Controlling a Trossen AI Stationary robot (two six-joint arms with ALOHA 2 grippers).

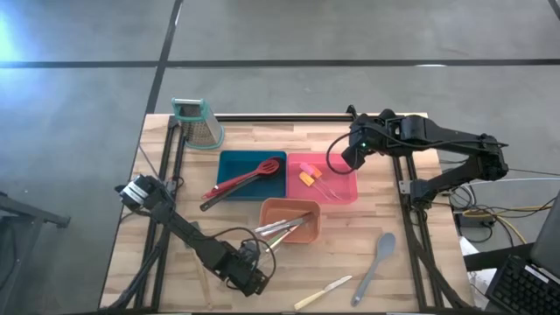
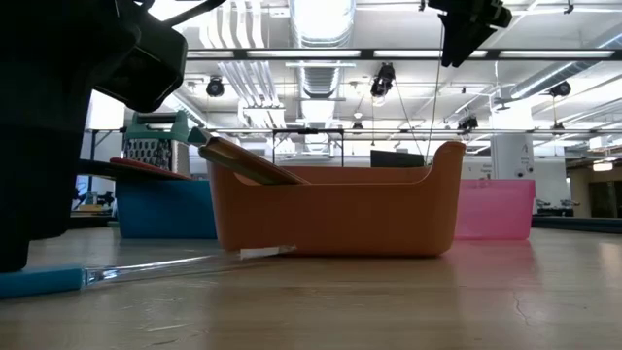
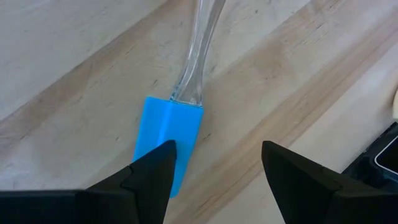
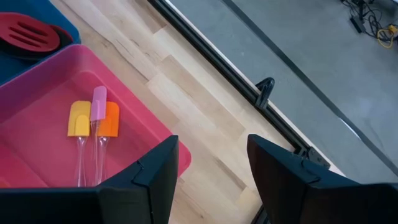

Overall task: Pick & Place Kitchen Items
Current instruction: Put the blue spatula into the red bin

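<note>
A small spatula with a blue head (image 3: 166, 134) and a clear handle (image 3: 198, 53) lies flat on the wooden table near its front edge, left of the middle. My left gripper (image 3: 217, 149) is open just above it, pointing steeply down; one fingertip (image 3: 157, 167) overlaps the head's edge, the other stands over bare wood. In the low view the spatula (image 2: 44, 281) lies beside the gripper's dark bulk (image 2: 49, 146). My right gripper (image 4: 212, 146) hangs open and high above the pink tray's (image 1: 337, 188) far right corner, with nothing between its fingers. My left gripper comes at the blue spatula from above, slanting down. One fingertip lies over a corner of the blue head (image 3: 174, 146). Whether it touches the head I cannot tell. The spatula lies flat on the table.
The pink tray holds three small spatulas (image 4: 93, 118). The blue tray (image 1: 236, 162) holds red and black spoons (image 1: 249, 179). Knives (image 1: 282, 229) lean out over the orange tray's (image 1: 306, 208) left rim. A grey spoon (image 1: 376, 262) and a cream-handled knife (image 1: 322, 291) lie near the front. A grater (image 1: 197, 121) stands far left.
</note>
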